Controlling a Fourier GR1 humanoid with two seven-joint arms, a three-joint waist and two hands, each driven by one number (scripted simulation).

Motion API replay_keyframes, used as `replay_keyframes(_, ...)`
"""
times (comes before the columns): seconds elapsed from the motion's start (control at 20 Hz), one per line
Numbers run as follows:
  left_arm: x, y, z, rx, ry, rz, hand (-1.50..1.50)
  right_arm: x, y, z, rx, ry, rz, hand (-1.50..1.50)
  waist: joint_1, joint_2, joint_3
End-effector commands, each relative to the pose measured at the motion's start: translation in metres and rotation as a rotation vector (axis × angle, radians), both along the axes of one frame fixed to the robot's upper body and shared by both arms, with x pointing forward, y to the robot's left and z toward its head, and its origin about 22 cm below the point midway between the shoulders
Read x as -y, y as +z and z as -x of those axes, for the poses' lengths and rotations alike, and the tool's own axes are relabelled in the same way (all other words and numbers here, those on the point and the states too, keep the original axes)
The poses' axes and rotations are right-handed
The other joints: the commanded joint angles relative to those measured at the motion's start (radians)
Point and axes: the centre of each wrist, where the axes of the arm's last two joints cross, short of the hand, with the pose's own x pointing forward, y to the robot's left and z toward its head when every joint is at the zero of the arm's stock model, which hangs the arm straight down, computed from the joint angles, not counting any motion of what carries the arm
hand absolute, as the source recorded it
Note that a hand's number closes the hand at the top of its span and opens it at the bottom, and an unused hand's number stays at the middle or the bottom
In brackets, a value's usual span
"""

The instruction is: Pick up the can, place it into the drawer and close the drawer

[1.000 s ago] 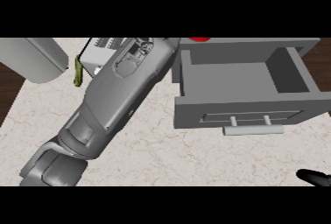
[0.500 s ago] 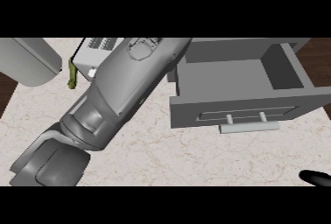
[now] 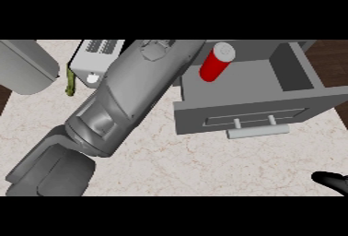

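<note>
Left of the drawer (image 3: 255, 99), at the counter's (image 3: 204, 161) far left edge, sits a rounded grey object (image 3: 27, 67), partly cut off. Just beside it, nearer the drawer, a thin green item (image 3: 69, 85) lies along the side of a white appliance (image 3: 95, 57) with dark slots on top. A large grey left forearm (image 3: 129, 99) crosses the marbled counter diagonally from the lower left up toward the drawer's back left corner, covering part of the white appliance. Its hand is hidden past the top of the view, so whether those fingers are open or closed cannot be told. The red can (image 3: 216, 62), with a pale top, appears at the drawer's back left corner, tilted, just beside the end of the forearm; whether it rests inside the drawer or is held above it cannot be told. The grey drawer stands pulled open, its front panel carrying a pale bar handle (image 3: 257, 131) facing the near side. Well below and right of the drawer, the right hand (image 3: 333, 180) shows only as a dark tip at the view's edge; its finger state cannot be told.
</note>
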Motion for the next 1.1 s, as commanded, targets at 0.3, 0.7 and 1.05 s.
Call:
replay_keyframes(0.3,-0.001,-0.004,-0.003,0.026,0.08,0.03,-1.5,-0.003,0.019,-0.011,0.054,0.021,0.155,-1.5,-0.015,0.009,0.0)
replay_keyframes(0.7,-0.002,-0.001,-0.004,0.005,0.065,0.108,-1.5,-0.02,0.026,-0.032,0.112,0.025,0.431,-1.5,0.006,0.015,-0.001)
replay_keyframes(1.05,-0.003,0.0,-0.004,0.015,0.035,0.138,-1.5,-0.036,-0.001,-0.064,0.098,-0.024,0.682,-1.5,0.057,0.005,-0.002)
